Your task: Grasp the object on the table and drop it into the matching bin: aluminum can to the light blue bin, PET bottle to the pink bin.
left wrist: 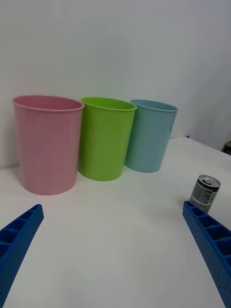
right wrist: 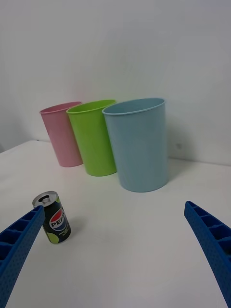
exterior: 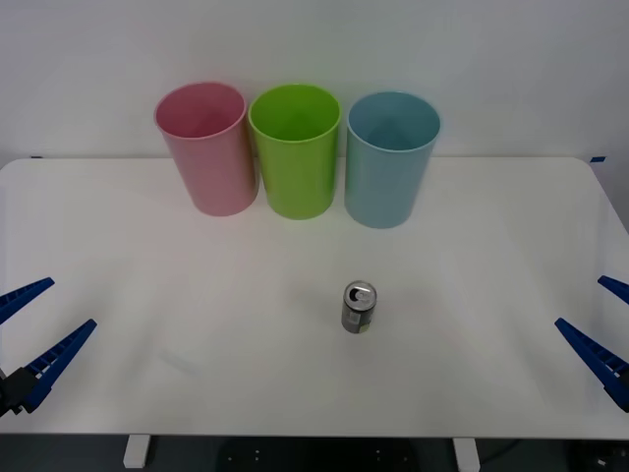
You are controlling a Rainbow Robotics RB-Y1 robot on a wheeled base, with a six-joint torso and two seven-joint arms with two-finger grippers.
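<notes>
At the table's (exterior: 118, 246) left edge the left gripper (exterior: 29, 329) waits with fingers spread wide and empty. Across the back stand the pink bin (exterior: 206, 147), a lime green bin (exterior: 295, 149) and the light blue bin (exterior: 391, 157), with the aluminum can (exterior: 359, 307) upright in front, untouched. At the right edge the right gripper (exterior: 601, 329), equally open and empty, is nearer the can, so the reach probably falls to it.
</notes>
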